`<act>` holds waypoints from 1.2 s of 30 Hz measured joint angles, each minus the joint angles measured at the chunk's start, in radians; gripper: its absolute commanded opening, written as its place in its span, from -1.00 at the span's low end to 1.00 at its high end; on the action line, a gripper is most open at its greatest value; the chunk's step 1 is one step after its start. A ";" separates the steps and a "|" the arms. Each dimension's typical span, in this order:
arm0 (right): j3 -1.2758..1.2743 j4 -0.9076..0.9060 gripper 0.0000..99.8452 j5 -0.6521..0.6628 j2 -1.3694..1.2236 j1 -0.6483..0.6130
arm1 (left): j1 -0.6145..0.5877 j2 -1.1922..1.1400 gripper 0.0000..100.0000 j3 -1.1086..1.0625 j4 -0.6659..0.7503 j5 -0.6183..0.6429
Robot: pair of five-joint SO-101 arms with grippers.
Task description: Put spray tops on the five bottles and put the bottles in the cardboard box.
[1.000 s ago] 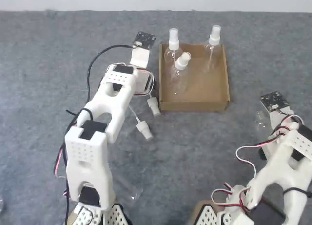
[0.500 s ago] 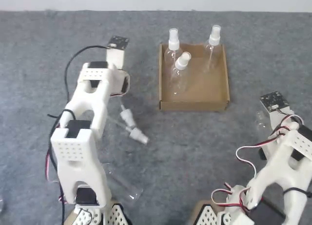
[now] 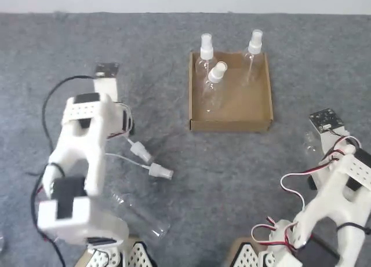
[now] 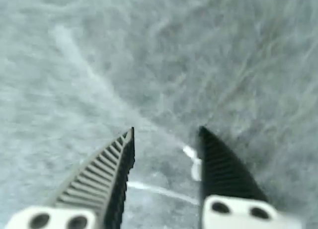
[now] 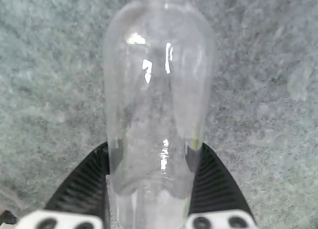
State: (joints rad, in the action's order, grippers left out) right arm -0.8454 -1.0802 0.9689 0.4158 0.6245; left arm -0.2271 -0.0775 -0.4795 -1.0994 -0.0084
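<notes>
In the high view, three capped bottles (image 3: 211, 84) stand in the cardboard box (image 3: 231, 126). Two loose spray tops (image 3: 141, 151) lie on the carpet (image 3: 46, 52) just beside the left arm (image 3: 87, 122), a bare bottle (image 3: 142, 212) lies near that arm's base, and the right arm (image 3: 342, 180) sits well apart from the box. In the left wrist view, the left gripper (image 4: 166, 139) hangs over the carpet, fingers spread wide and gripping nothing, with one spray top just beside a finger. In the right wrist view, the right gripper (image 5: 149, 162) pinches a clear bottle (image 5: 156, 90) by its lower body.
</notes>
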 measured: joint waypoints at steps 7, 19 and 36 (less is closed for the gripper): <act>0.000 0.000 -0.99 0.032 0.000 0.000 | -0.061 0.279 -0.55 -0.005 -0.040 -0.074; 0.000 -0.003 -0.99 0.049 0.000 0.000 | 0.180 0.287 -0.65 0.127 -0.373 -0.669; 0.000 -0.031 -0.99 0.049 0.000 0.000 | 0.210 -0.043 -0.65 0.129 -0.209 -0.944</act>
State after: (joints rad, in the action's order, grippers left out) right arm -0.8454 -1.1109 1.0180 0.4158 0.6245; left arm -0.0169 -0.1204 -0.3506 -1.3080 -0.9521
